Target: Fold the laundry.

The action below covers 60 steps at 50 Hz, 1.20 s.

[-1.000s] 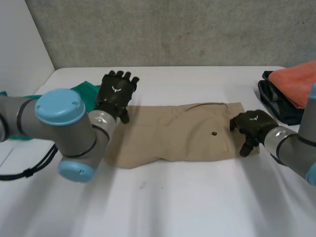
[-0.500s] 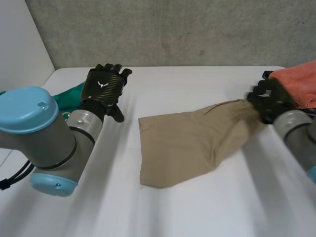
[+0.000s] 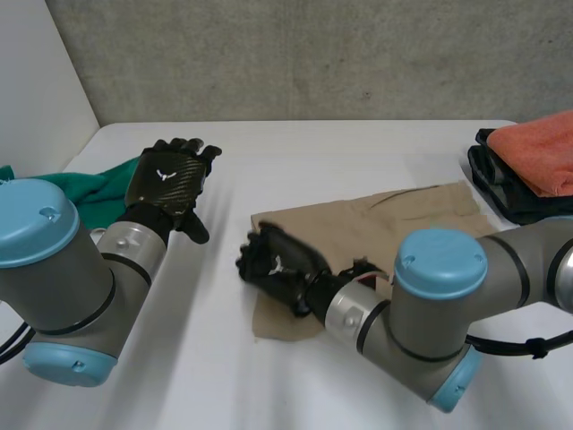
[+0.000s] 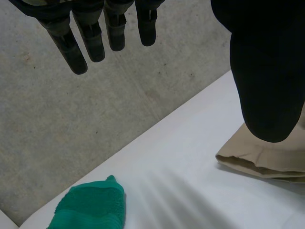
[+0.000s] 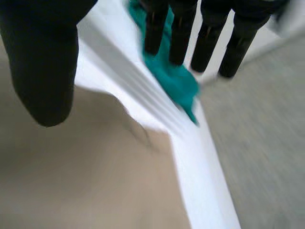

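Khaki shorts (image 3: 403, 219) lie rumpled on the white bench (image 3: 358, 148). The right hand (image 3: 273, 264) is over their left end, fingers straight, thumb apart, holding nothing. The left hand (image 3: 170, 184) is raised left of the shorts, fingers straight, empty. Farther left of the shorts lies a green cloth (image 3: 94, 193); right of them, an orange cloth (image 3: 542, 148) tops dark clothes (image 3: 501, 193).

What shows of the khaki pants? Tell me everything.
The khaki pants are plain tan cloth, lying rumpled and doubled over on the white table, with a seam near the far edge. The right robot hand, fingers straight, is over their left end; whether it touches them is unclear. The left robot hand is apart.
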Each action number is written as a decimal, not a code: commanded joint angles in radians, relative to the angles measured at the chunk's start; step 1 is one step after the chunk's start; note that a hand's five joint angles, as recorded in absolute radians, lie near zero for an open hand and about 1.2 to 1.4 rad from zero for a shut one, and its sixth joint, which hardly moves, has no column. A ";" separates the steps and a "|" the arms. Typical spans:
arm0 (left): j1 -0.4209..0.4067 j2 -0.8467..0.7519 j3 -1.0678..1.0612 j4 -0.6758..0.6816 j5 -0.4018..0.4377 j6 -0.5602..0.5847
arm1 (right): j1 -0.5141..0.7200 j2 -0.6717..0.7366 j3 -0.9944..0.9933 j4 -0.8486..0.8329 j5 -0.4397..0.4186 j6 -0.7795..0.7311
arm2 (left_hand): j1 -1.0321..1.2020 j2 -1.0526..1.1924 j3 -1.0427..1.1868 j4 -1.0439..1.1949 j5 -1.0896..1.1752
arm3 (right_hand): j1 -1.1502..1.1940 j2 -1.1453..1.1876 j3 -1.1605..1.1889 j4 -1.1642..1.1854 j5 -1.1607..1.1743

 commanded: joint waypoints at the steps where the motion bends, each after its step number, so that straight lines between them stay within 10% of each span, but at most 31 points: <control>1: -0.001 0.008 -0.010 -0.001 0.001 0.000 | -0.182 -0.146 -0.016 0.045 0.327 0.328 | -0.023 -0.033 -0.041 -0.029 -0.048 | -0.181 -0.192 -0.215 -0.220 -0.214; 4: -0.001 0.011 -0.018 0.001 0.004 0.000 | -0.331 -0.183 0.018 0.135 0.335 0.448 | -0.023 -0.033 -0.041 -0.029 -0.048 | -0.160 -0.172 -0.194 -0.200 -0.194; 13: -0.007 0.007 -0.021 0.002 0.007 -0.002 | -0.773 -0.177 0.149 0.272 -0.027 0.246 | -0.023 -0.033 -0.041 -0.029 -0.048 | -0.043 -0.054 -0.077 -0.082 -0.077; 22: -0.010 -0.001 -0.018 0.008 0.011 -0.002 | -0.859 -0.036 0.141 0.182 -0.067 0.112 | -0.023 -0.033 -0.041 -0.029 -0.048 | 0.013 0.002 -0.021 -0.026 -0.021; 27: -0.012 -0.002 -0.013 0.010 0.011 -0.002 | -0.858 -0.024 0.141 0.114 -0.101 0.112 | -0.023 -0.033 -0.041 -0.029 -0.048 | 0.153 0.142 0.119 0.114 0.120; 31: -0.013 -0.002 -0.015 0.010 0.011 -0.002 | -0.855 -0.004 0.136 0.064 -0.139 0.112 | -0.023 -0.033 -0.041 -0.029 -0.048 | 0.893 0.882 0.860 0.854 0.860; 44: -0.012 0.014 -0.027 0.007 0.007 -0.002 | -0.761 -0.129 0.124 0.020 -0.136 0.112 | -0.023 -0.033 -0.041 -0.029 -0.048 | 0.898 0.887 0.865 0.859 0.865; 60: 0.001 0.074 -0.082 0.004 0.007 -0.003 | -0.198 -0.131 0.063 0.034 -0.291 0.046 | -0.023 -0.033 -0.041 -0.029 -0.048 | 0.898 0.887 0.865 0.859 0.865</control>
